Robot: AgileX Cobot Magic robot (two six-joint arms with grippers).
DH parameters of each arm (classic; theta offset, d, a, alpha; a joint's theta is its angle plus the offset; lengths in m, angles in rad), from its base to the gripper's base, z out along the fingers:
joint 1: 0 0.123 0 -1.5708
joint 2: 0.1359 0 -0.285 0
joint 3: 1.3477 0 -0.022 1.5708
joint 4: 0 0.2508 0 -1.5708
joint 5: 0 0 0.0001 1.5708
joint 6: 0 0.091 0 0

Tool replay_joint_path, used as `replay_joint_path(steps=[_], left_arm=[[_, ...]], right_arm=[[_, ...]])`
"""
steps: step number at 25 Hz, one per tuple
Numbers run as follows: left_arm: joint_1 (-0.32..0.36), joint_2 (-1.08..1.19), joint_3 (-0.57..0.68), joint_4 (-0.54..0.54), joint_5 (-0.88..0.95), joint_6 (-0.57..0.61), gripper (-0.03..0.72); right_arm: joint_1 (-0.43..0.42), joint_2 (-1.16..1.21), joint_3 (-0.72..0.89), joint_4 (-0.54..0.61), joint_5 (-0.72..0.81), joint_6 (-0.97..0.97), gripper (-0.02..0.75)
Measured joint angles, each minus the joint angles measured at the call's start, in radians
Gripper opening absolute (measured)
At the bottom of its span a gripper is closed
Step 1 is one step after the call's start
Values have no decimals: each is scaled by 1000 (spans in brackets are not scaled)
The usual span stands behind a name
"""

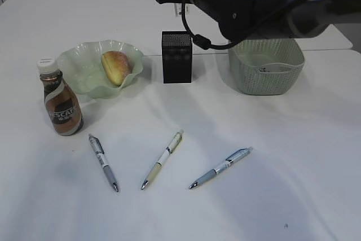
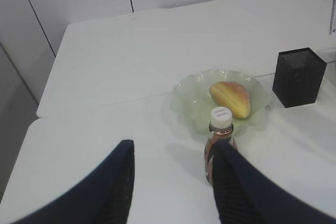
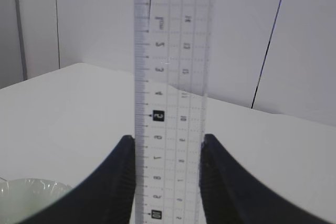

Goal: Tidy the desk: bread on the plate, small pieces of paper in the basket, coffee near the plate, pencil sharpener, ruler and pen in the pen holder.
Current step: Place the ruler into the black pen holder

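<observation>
Ruler (image 3: 170, 103): clamped edge to edge in my right gripper (image 3: 167, 182), long axis upright, across the fingers.
Holder (image 1: 176, 57): just below that arm, so right goes.
Left gripper (image 2: 173, 182): jaws apart, empty, in front of coffee (image 2: 219, 142).

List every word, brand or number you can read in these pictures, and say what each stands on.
"ESCAF", part of a brand name cut off at the edges: label of the coffee.
"0" and "2", boxed numbers: clear ruler clamped in the right tool.
Other ruler numbers appear rotated or mirrored; not safely readable.
Print on the coffee cap, the three pens and the paper in the basket: too small.
</observation>
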Motion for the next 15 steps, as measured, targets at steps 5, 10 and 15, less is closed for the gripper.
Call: replay_joint_path(steps=[5, 10, 15], left_arm=[[0, 0, 0, 0, -25, 0, 340], [0, 0, 0, 0, -33, 0, 340], [0, 18, 0, 0, -37, 0, 340]], right_arm=[[0, 47, 0, 0, -71, 0, 301], [0, 110, 0, 2, -146, 0, 301], [0, 140, -4, 3, -226, 0, 301]])
